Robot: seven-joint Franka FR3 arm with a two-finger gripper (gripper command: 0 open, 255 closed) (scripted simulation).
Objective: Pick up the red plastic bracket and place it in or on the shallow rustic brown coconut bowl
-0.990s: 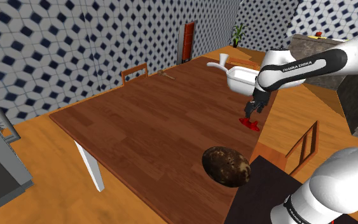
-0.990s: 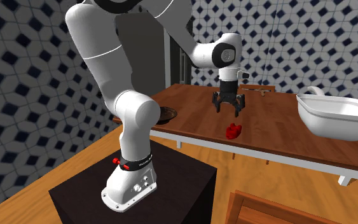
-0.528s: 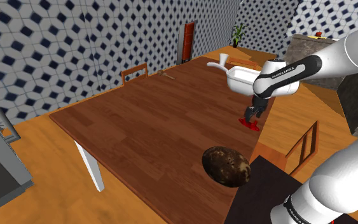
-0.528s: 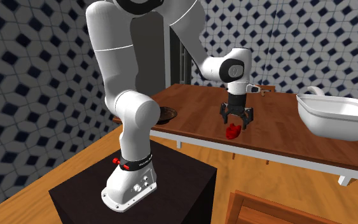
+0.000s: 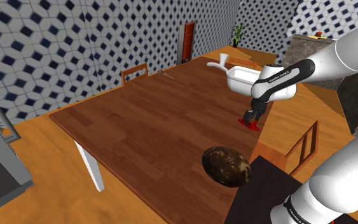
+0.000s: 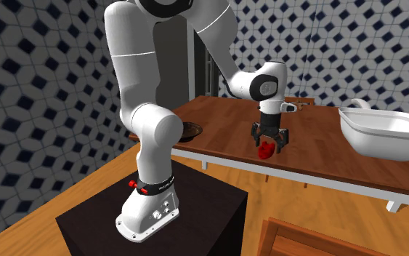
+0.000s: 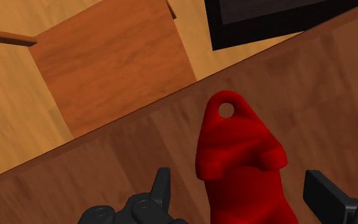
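Note:
The red bracket (image 7: 241, 159) lies on the brown wooden table (image 5: 145, 121) near its edge, a small hole at its rounded end. My black gripper (image 7: 238, 191) is open and low over it, one finger on each side, not touching. In the shoulder view the gripper (image 5: 252, 118) hangs just above the bracket (image 5: 252, 125). The second exterior view shows the gripper (image 6: 269, 145) straddling the bracket (image 6: 266, 150). The dark brown mottled bowl (image 5: 226, 166) sits at the table's near edge, close to the stand.
A white basin (image 5: 244, 78) stands just beyond the bracket, large at the second exterior view's right (image 6: 388, 134). A chair seat (image 7: 114, 57) lies below the table edge. The black stand (image 6: 152, 218) is nearby. Another chair (image 5: 134, 71) stands at the far side.
The gripper has come down over the red bracket, from above and beside it to straddling it. The bracket and bowl have not moved.

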